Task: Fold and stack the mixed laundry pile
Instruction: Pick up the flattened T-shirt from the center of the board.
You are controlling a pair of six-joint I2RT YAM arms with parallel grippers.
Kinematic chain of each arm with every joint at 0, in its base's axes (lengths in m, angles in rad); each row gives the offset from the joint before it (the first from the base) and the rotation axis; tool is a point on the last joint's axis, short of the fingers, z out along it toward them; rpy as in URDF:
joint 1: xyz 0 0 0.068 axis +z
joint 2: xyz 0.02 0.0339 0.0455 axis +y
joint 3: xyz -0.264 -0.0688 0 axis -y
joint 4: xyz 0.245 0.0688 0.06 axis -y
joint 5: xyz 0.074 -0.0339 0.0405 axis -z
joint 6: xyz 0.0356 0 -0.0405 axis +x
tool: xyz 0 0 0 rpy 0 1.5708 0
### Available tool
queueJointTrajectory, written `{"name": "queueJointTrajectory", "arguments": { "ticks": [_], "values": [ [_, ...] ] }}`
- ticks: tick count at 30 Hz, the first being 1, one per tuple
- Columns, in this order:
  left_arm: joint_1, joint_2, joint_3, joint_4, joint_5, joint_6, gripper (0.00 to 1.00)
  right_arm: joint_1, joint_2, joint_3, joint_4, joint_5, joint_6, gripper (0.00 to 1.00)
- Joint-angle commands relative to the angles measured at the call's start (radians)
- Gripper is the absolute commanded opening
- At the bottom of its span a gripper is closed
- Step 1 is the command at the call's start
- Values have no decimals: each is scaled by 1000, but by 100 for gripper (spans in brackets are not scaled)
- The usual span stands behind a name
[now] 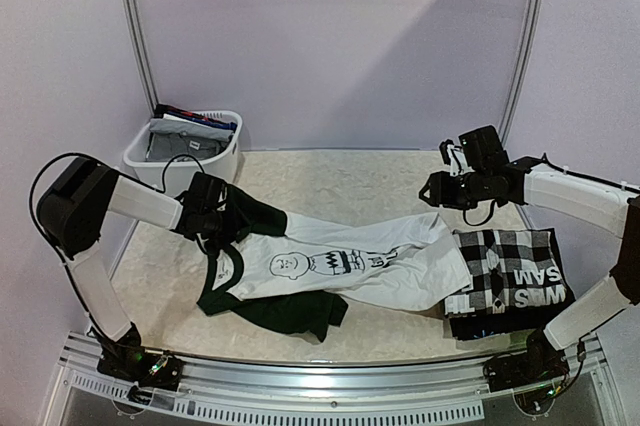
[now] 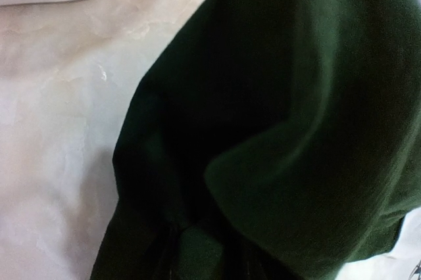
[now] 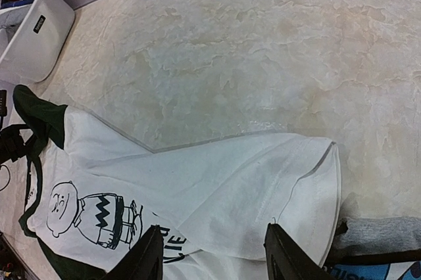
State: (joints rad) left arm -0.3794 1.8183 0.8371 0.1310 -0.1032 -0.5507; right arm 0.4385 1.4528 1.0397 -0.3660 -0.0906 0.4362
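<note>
Tabletop (image 1: pixel 330 171) of marbled beige spreads under both arms. The left arm (image 1: pixel 140 204) rises from its base, bends at the elbow and reaches inward and low. The left gripper (image 1: pixel 212 218) is down at the dark green sleeve (image 2: pixel 296 129) of the white shirt (image 1: pixel 330 266). Green cloth fills the wrist view, so I cannot tell whether its claw grips the cloth. The right arm (image 1: pixel 570 191) arcs up and over, holding the right gripper (image 3: pixel 217 254) above the shirt's hem end, its jaws apart with nothing between them. The shirt lies mid-table, long axis left to right, collar to the left and printed side up. At its right end sits a folded stack, the checkered shirt (image 1: pixel 505 256) with white letters on top of a black piece (image 1: pixel 545 296). A white basket (image 1: pixel 140 158) holding clothes stands at the back left.
</note>
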Motion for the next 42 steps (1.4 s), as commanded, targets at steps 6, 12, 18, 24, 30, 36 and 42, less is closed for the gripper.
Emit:
{"name": "queueJointTrajectory", "arguments": {
  "ticks": [6, 12, 18, 24, 30, 36, 42],
  "values": [
    [-40, -54, 3, -69, -102, 18, 35, 10, -21, -7, -2, 24, -5, 53],
    [-60, -89, 16, -115, -168, 35, 33, 17, -20, -6, -7, 29, -8, 53],
    [-65, -78, 20, -102, -154, 39, 18, 16, -21, -5, -11, 29, -10, 53],
    [-71, -67, 21, -67, -109, 39, 0, 17, -25, -10, -17, 28, -7, 53],
    [-79, -210, -23, -79, -140, 27, 0, 52, -50, -15, -70, 43, 2, 53],
    [-79, -425, -35, -199, -211, 32, 0, 131, -40, -25, -150, 50, 20, 54],
    [-79, -582, -54, -261, -258, 51, 0, 156, 27, -51, -140, 43, 55, 55]
  ]
}}
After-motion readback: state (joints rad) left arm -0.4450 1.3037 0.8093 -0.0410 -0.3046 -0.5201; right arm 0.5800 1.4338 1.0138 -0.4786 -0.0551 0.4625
